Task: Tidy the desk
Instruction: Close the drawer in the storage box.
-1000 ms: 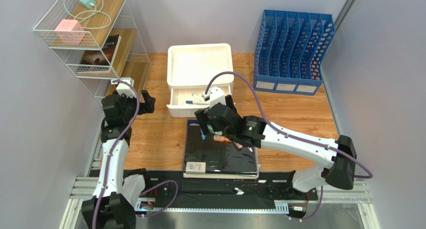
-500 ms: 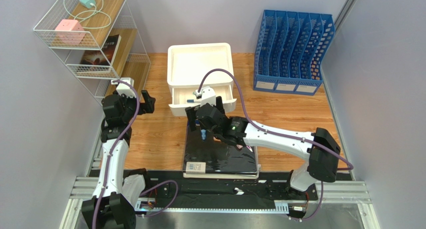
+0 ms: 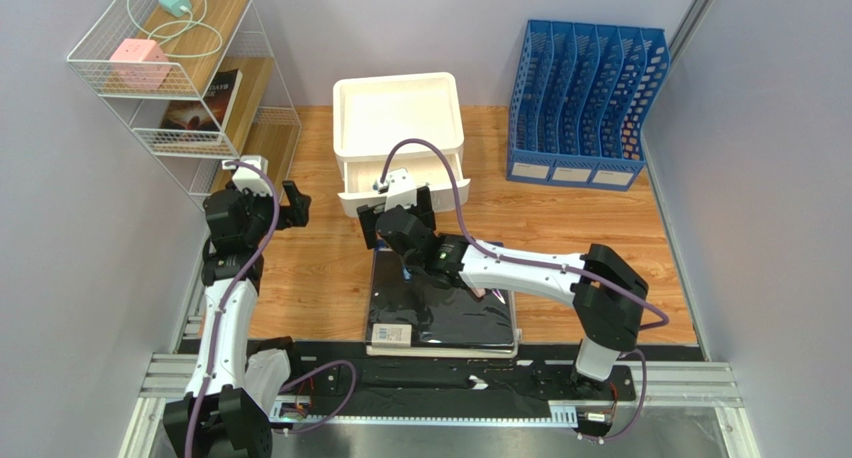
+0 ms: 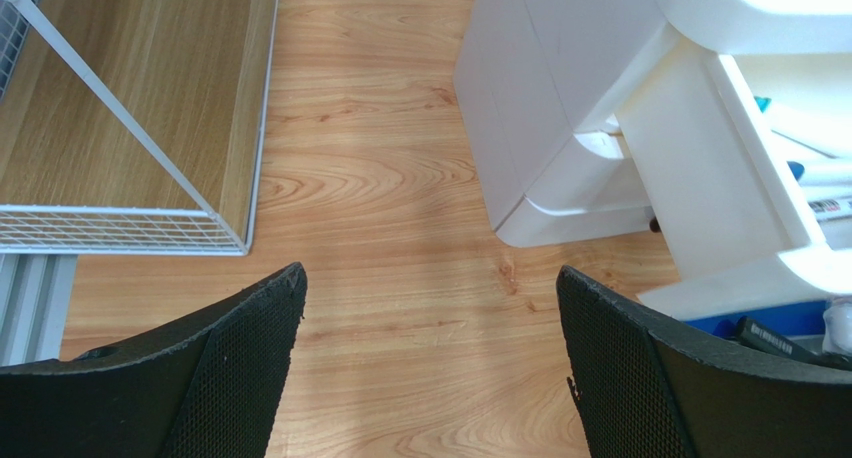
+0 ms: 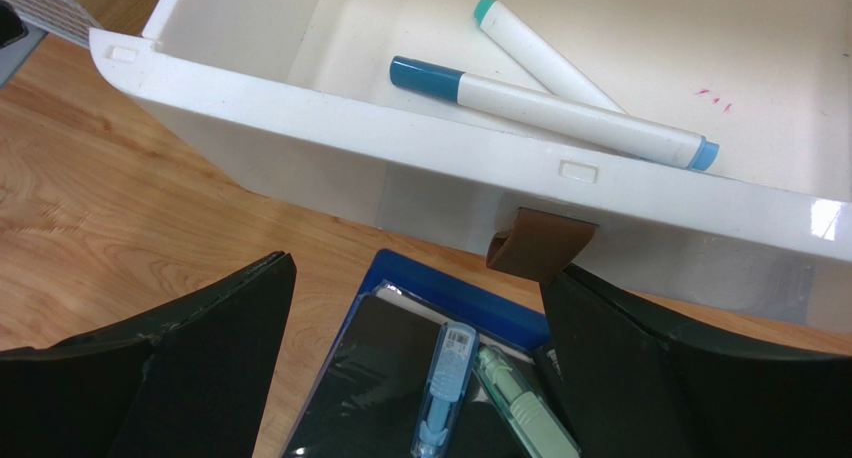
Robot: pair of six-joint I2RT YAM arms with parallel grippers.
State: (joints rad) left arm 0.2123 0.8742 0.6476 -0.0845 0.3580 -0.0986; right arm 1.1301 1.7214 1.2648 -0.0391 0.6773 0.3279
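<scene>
The desk [image 3: 300, 278] is a light orange-brown wooden top. A white drawer unit [image 3: 400, 128] stands at its back middle, its drawer [image 5: 400, 168] pulled out with two white markers [image 5: 560, 118] inside. My right gripper [image 3: 393, 223] is open and empty just in front of the drawer front, above a black notebook [image 3: 450, 313] on a blue folder. A blue pen case [image 5: 445, 388] and a green one [image 5: 520, 403] lie on the notebook between its jaws. My left gripper [image 3: 293, 205] is open and empty above bare wood [image 4: 420, 328], left of the drawer unit [image 4: 560, 128].
A white wire shelf [image 3: 180, 68] with wooden boards stands at the back left, holding a pink cube, a cable and a book. A blue file rack [image 3: 585, 103] stands at the back right. A brown tab [image 5: 540, 243] hangs from the drawer front.
My right gripper has moved left and toward the drawer front, away from the notebook's middle. The drawer unit sits a little farther back. The left arm has not moved.
</scene>
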